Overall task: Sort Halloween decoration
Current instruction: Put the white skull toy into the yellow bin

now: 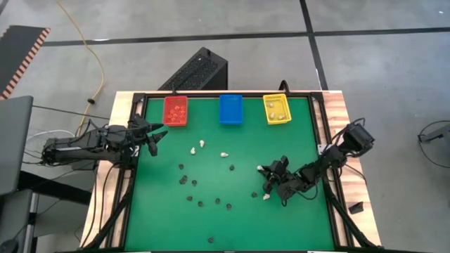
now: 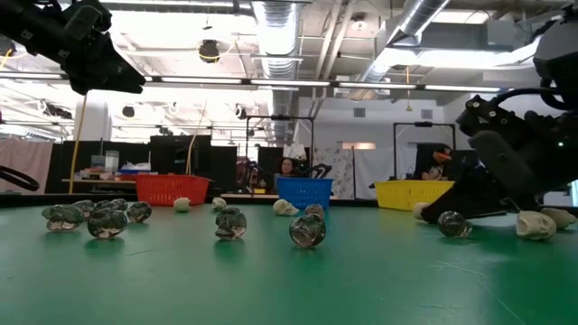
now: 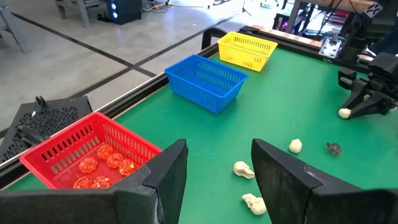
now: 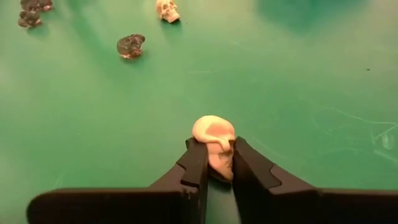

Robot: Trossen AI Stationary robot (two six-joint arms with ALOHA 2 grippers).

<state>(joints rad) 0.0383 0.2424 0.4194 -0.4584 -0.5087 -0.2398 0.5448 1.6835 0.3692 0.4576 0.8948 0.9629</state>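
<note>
- Right gripper [image 4: 213,163] is down at the green surface [image 4: 298,93], jaws closed on a cream skull [image 4: 214,140]; the skull sits on the mat on the right side, in front of the yellow bin [image 1: 276,108].
- Just beyond it on the mat: a dark skull [image 4: 130,45], another cream skull [image 4: 166,9], more dark ones farther off.
- Left gripper [image 3: 214,177] hangs above the surface near the red bin [image 3: 87,155], jaws open, nothing between them.
- Red bin holds orange trinkets [image 3: 106,163]; blue bin [image 3: 205,81] sits between red and yellow along the far edge.
- Cream skulls [image 1: 202,145] lie loose mid-surface; black trinkets [image 1: 200,203] are scattered across the near half, two of them touching.
- Yellow bin holds a few cream pieces [image 1: 275,107].
</note>
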